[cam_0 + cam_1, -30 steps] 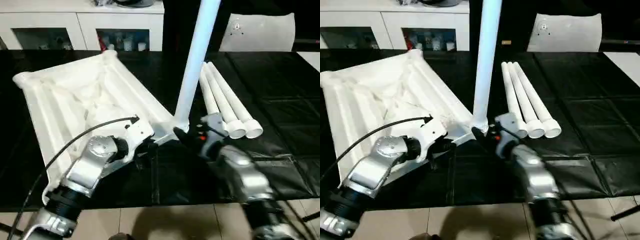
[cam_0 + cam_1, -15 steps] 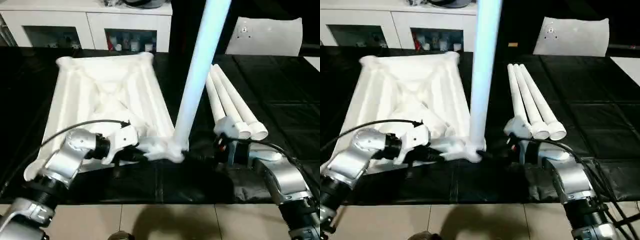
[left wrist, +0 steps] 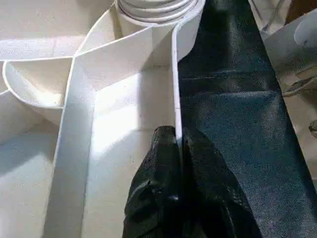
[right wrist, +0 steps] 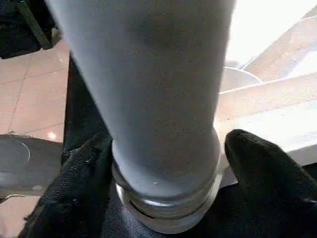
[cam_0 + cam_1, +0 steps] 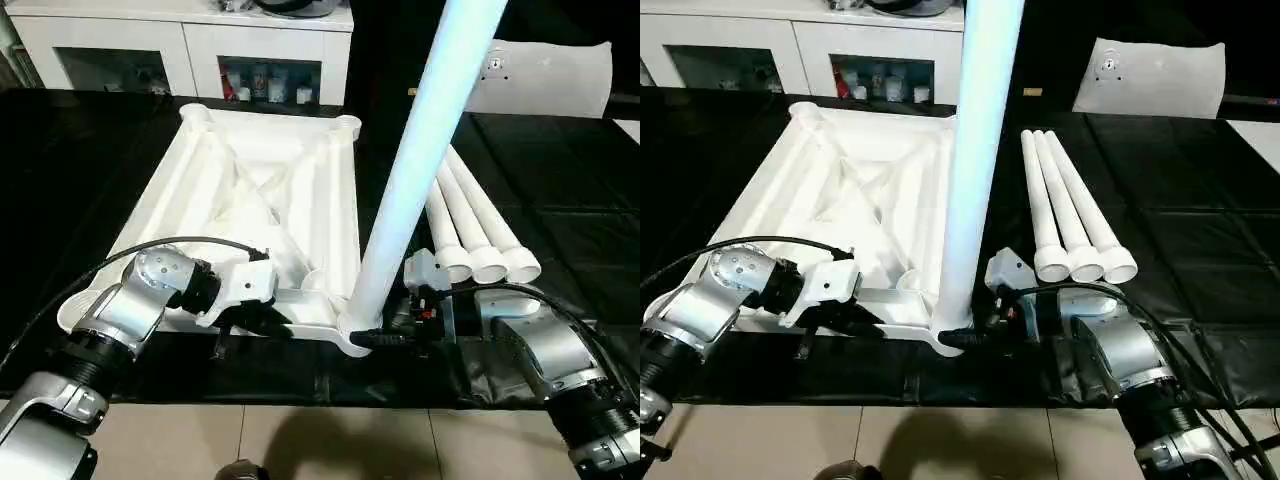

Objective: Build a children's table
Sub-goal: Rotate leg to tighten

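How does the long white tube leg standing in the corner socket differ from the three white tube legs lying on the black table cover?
The standing white tube leg rises upright from the near corner socket of the white plastic tabletop; the three loose tube legs lie flat, side by side. The right gripper straddles the standing leg's base, its fingers on either side; nothing touches the loose legs. All four are long white tubes.

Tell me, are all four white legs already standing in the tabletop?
No, just one leg stands in a corner of the tabletop; three loose legs lie beside it on the black cover.
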`<state>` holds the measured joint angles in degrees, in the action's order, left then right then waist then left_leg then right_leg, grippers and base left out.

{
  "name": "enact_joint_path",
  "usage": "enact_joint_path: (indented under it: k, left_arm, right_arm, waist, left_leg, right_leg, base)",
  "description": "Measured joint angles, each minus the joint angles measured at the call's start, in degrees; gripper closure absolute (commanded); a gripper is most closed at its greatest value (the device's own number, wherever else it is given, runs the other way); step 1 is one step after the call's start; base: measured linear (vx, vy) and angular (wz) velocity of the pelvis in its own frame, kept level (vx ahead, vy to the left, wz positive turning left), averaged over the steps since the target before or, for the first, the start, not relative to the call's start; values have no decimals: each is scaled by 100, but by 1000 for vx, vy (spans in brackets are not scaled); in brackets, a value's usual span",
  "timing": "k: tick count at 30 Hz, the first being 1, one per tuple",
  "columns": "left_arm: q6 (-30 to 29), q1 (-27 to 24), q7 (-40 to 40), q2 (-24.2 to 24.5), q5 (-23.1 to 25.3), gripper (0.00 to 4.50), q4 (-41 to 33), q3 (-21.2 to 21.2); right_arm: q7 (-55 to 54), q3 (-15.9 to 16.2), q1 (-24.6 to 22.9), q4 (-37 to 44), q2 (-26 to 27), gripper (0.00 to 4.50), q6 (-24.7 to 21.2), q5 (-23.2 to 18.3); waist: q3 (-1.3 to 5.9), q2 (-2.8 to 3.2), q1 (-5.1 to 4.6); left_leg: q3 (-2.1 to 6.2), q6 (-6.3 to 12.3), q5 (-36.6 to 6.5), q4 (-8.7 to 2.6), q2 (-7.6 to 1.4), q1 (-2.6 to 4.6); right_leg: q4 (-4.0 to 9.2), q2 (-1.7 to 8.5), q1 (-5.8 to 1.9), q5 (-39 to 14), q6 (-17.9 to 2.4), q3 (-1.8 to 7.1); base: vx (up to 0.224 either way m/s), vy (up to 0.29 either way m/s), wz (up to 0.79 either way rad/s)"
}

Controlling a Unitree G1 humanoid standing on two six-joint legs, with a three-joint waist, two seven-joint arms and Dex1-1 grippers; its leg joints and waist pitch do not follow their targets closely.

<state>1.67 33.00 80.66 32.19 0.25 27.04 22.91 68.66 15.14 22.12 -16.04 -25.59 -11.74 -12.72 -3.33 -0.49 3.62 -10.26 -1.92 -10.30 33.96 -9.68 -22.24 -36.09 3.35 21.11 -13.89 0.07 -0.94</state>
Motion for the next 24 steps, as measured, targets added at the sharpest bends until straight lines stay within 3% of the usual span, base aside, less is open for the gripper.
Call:
enact_joint_path:
  k: [6,16,22,24]
  left_arm:
    - [183,111,50,-23,1,450,218,50]
    - [242,132,58,-27,1,450,291,47]
    - [-471,-220,-471,-108,-7,450,-166,-256]
    - [-908,-380,-857,-194,3,450,-405,-417]
  right_arm:
    - [103,47,64,-78,8,160,103,-5]
    - [108,41,47,-74,39,181,92,-8]
    - [-625,-214,-242,66,502,182,-197,-37]
    - [-1210,-364,-292,42,788,182,-265,22]
  waist:
    - [0,0,10]
    - [1,3,10]
    - [11,24,-38]
    - [12,34,-124]
  left_leg:
    - [0,0,1,0,-1,1]
    - [0,0,1,2,-3,2]
    - [0,-7,5,0,-6,31]
    - [0,-14,9,-3,-5,37]
  right_leg:
    - [-4,0,0,0,0,-1]
    - [-5,0,0,0,-1,-2]
    - [-12,-2,-17,8,-14,-1]
    - [-13,-5,-15,21,-34,6]
  base:
    - [0,0,0]
    - [0,0,0]
    - [0,0,0]
    - [0,0,0]
